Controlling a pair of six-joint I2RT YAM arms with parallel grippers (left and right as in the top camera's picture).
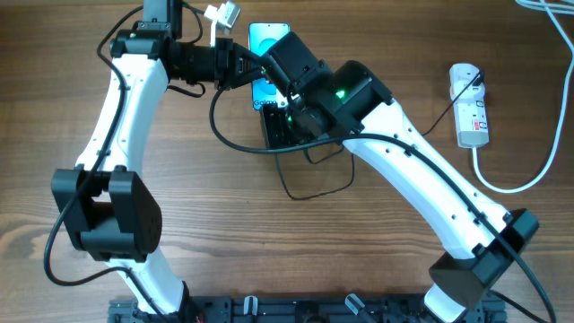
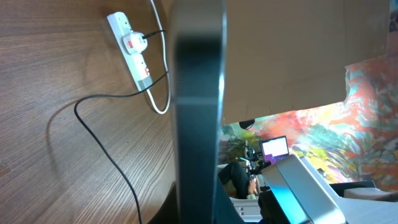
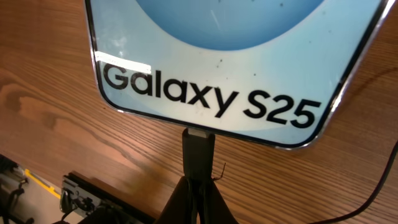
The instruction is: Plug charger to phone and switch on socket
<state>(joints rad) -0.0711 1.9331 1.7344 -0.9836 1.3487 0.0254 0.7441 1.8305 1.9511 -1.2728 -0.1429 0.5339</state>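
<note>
The phone (image 1: 269, 38) is held above the table's top middle with its cyan screen up. My left gripper (image 1: 246, 70) is shut on its left side; the left wrist view shows the phone (image 2: 199, 93) edge-on. In the right wrist view the phone (image 3: 217, 62) reads "Galaxy S25". My right gripper (image 3: 198, 190) is shut on the charger's black connector (image 3: 198, 149), whose tip meets the phone's bottom edge. In the overhead view the right gripper (image 1: 274, 117) sits just below the phone. The charger cable (image 1: 314, 190) loops across the table to its plug (image 1: 473, 85) in the white socket (image 1: 470, 115).
The socket's thick white cord (image 1: 538, 170) curves along the right edge. The socket (image 2: 127, 31) with its red switch and the thin black cable (image 2: 106, 143) show in the left wrist view. A white camera mount sits on the left arm at the top.
</note>
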